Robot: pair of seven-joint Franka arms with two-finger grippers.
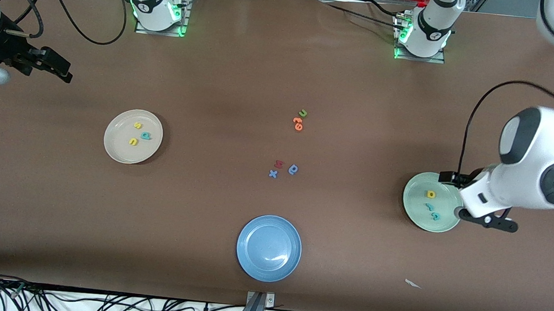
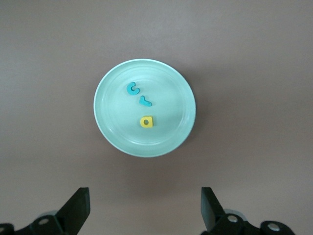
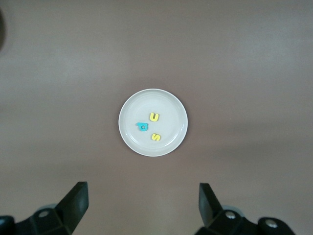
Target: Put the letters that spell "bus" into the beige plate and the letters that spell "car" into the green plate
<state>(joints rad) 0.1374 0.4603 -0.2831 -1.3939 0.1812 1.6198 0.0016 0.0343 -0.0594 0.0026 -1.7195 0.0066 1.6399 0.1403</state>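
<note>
Both words sit in their plates — both hands released.
We see b, u, s [image 1: 139, 134] in the beige plate [image 1: 118, 152], c, a, r [image 1: 431, 206] in the green plate [image 1: 414, 206]; left hand [image 2: 145, 208] above it, right hand [image 3: 142, 205] over the table's end — empty.

Brown table [image 1: 244, 74] is evenly lit, with a soft glare patch mid-surface. Black cables [image 1: 97, 304] are strewn along a white strip at the camera-side edge.
</note>
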